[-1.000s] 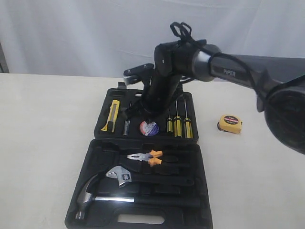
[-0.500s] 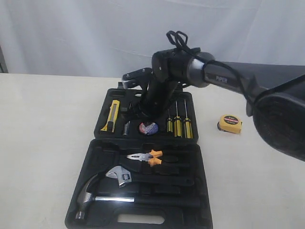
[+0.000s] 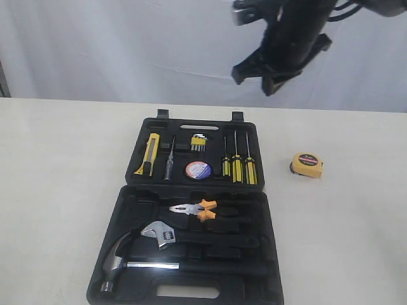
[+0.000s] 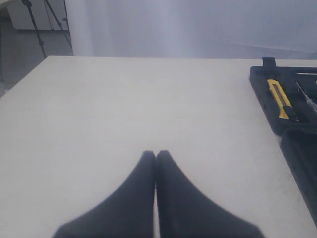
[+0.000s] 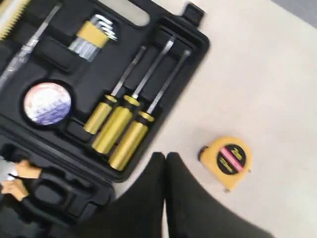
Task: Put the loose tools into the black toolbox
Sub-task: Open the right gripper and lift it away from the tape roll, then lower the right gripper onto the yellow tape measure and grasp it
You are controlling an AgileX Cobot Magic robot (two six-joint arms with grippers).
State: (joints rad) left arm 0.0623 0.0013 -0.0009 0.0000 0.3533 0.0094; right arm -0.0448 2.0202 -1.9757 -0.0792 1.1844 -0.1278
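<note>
Soft, even light; low contrast.
Shadows lie faint on the pale matte tabletop (image 3: 57,190); the right wrist view is blurred throughout, and the black left gripper (image 4: 156,154) sits unfocused at lower centre.

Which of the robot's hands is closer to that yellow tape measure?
Right. The right hand hangs above, near the tape measure; the left hand is on the other side of the toolbox.
</note>
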